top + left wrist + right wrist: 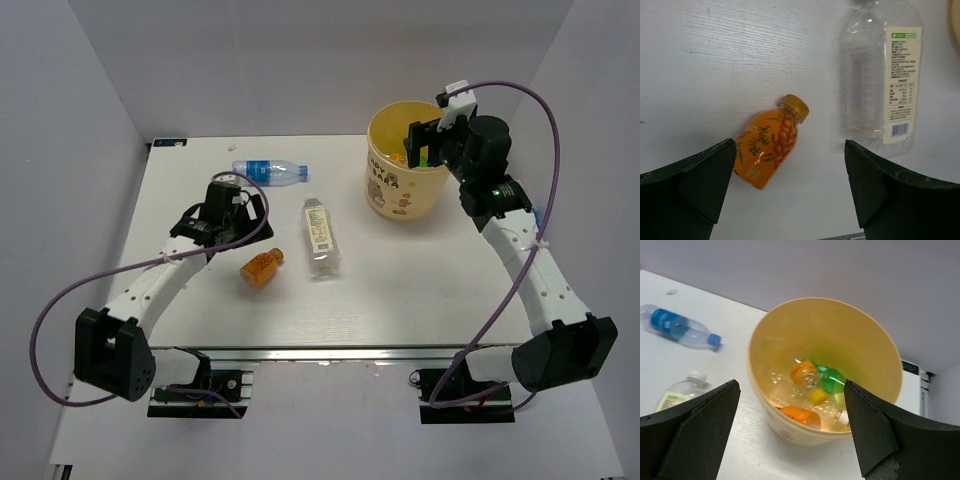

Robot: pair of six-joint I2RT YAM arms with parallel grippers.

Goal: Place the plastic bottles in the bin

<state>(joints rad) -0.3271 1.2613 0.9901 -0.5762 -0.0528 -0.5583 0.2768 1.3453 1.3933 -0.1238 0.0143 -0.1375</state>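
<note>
The left gripper [790,190], wide open and empty, hangs over the short orange bottle [769,142], which lies slantwise. A skewed close could roll it toward the pale-label bottle [882,80] nearby. The right gripper [792,430], equally wide and empty, hovers above the bin [765,340], which holds a green bottle [832,380] among orange and clear ones. The blue-label bottle [268,172] lies well apart.

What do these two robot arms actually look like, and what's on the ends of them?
The left arm and right arm are white tubular links with chunky black joints and bases. A purple cable loops beside each. The left gripper and right gripper are black, with two dark wedge-shaped fingers. A small green light glows on the right arm.
</note>
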